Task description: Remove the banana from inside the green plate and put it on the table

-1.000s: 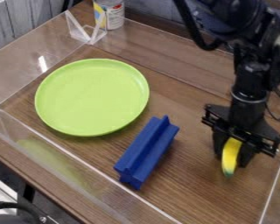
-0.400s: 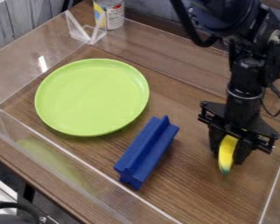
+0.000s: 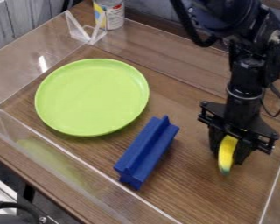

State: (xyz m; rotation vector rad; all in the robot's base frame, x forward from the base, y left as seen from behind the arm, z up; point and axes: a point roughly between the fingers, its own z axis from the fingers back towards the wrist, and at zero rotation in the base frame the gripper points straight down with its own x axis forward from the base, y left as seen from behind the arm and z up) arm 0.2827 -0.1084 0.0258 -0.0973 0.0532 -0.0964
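The banana (image 3: 227,157) hangs nearly upright between the fingers of my gripper (image 3: 233,145), which is shut on it at the right side of the table (image 3: 184,66). Its lower tip is just above or touching the wood; I cannot tell which. The green plate (image 3: 91,95) lies at the left with nothing in it, well apart from my gripper.
A blue grooved block (image 3: 149,150) lies between the plate and my gripper. Clear acrylic walls (image 3: 17,149) border the table. A clear stand (image 3: 83,29) and a bottle (image 3: 108,13) sit at the back left. The table's right edge is close to my gripper.
My gripper with the banana has shifted slightly left and up compared with a second ago. It has stayed still over the last half second.
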